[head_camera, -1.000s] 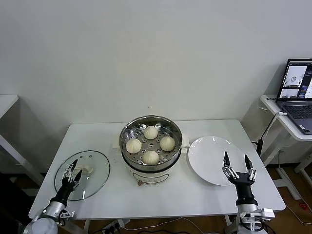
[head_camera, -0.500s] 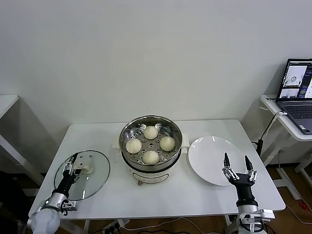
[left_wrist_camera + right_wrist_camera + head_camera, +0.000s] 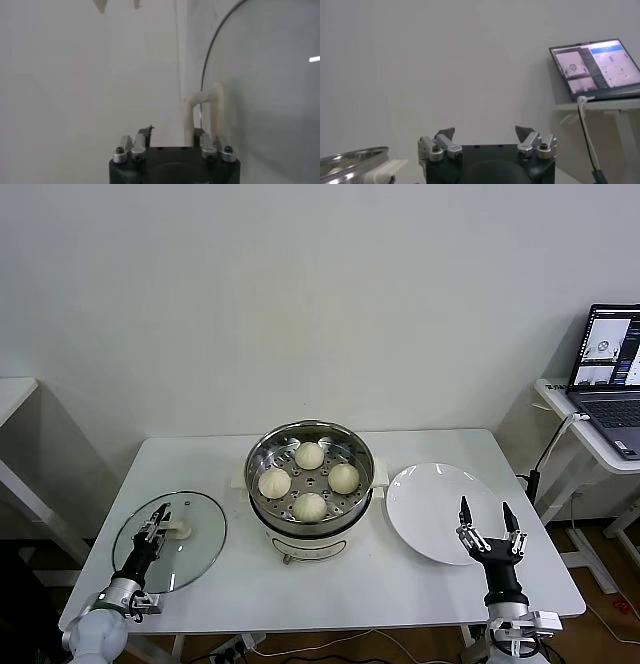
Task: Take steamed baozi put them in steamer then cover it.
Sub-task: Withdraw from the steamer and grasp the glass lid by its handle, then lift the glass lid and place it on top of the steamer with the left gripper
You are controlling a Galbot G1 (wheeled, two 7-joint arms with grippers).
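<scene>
Several steamed baozi [image 3: 309, 455] sit on the perforated tray of the steamer [image 3: 258, 456] at the middle of the table. The cover [image 3: 203, 536], a clear glass lid, lies flat on the table to the steamer's left. Its white handle [image 3: 181, 531] also shows in the left wrist view, as the handle [image 3: 205, 107]. My left gripper [image 3: 157, 520] hovers low over the cover, right by the handle's left side; in its own view the left gripper [image 3: 172, 135] has the handle beside one finger. My right gripper [image 3: 485, 512] stands open and empty over the near edge of the plate.
A flat white plate [image 3: 440, 494] lies right of the steamer. A laptop [image 3: 610, 349] stands on a side table at the far right. The steamer's rim [image 3: 350, 160] and the laptop [image 3: 595, 65] show in the right wrist view.
My left gripper has moved forward and down over the cover, closer to its handle. The right arm has not moved.
</scene>
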